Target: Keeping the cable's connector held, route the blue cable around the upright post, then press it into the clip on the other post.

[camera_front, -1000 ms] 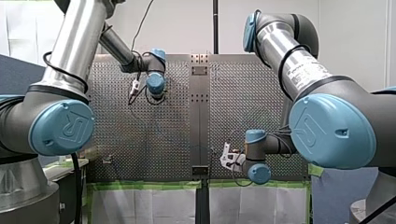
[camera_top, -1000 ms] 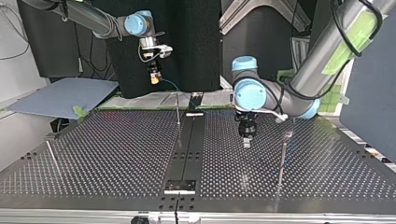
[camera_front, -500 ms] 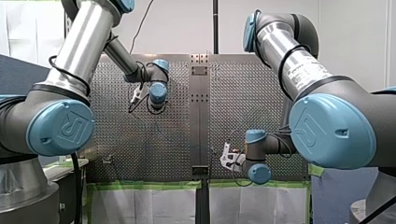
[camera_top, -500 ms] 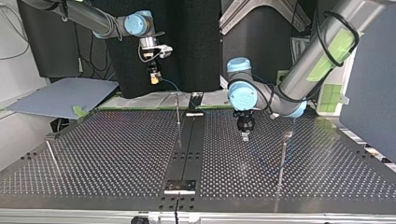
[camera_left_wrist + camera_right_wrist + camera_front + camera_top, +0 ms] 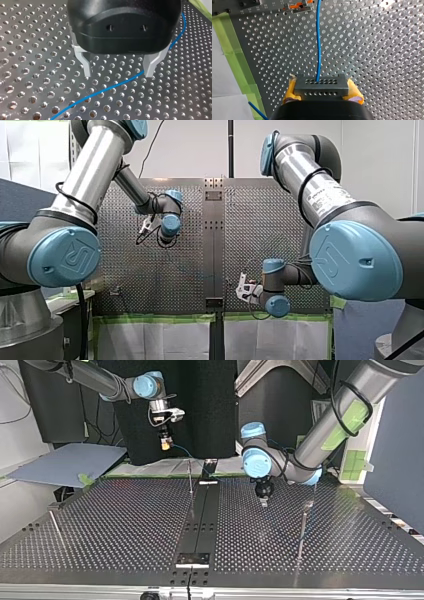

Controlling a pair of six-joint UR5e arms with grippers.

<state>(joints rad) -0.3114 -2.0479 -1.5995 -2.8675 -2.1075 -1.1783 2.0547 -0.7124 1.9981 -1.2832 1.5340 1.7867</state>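
Perforated table (image 5: 125,525) is seen under both arms. Over it the left gripper (image 5: 118,75) is held wide open, empty; the blue cable (image 5: 82,101) is laid beneath its fingers. The grey connector (image 5: 321,86) is clamped by the right gripper (image 5: 322,93), upper left of the top view.

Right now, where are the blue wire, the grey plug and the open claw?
blue cable (image 5: 112,86): left wrist view, middle of its visible run.
connector (image 5: 321,86): right wrist view, its grey holed face.
left gripper (image 5: 118,75): left wrist view, midway between its fingertips.
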